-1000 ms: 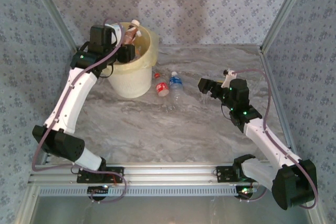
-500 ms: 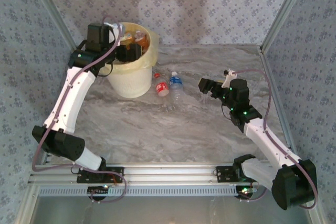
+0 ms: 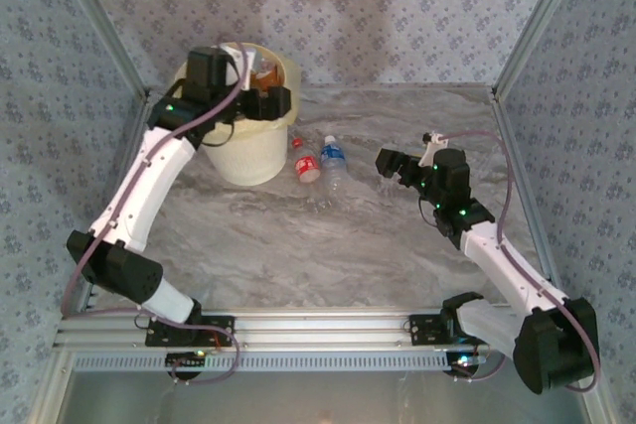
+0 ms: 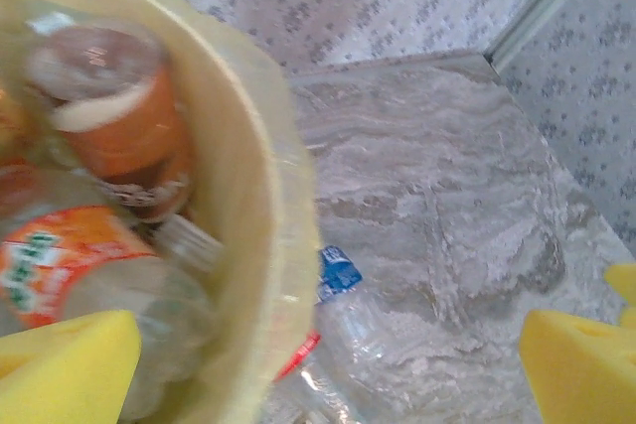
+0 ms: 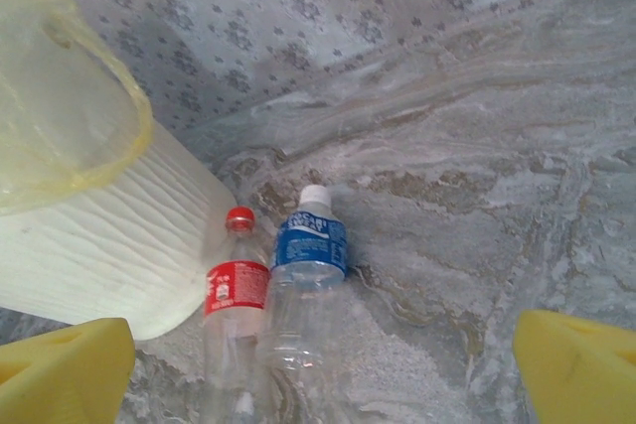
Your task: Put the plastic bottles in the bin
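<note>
Left gripper (image 3: 270, 103) shifted right over bin (image 3: 243, 156), apart; right gripper (image 3: 388, 163) apart; two bottles (image 5: 308, 265) flat, caps seemingly rearward.

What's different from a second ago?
The left tool let go of the brownish bottle, which now lies in the bin. The tool then swung right over the bin's right rim and is open. The right tool, open, and the red-label bottle and blue-label bottle on the table stayed put.

Runs white link shells (image 3: 149, 181), black joint housings (image 3: 111, 263), green LEDs (image 3: 462, 213), mauve cables (image 3: 504, 176); yellow foam finger pads (image 5: 576, 364); black bases (image 3: 189, 330) bolted to aluminium rail (image 3: 328, 327).
</note>
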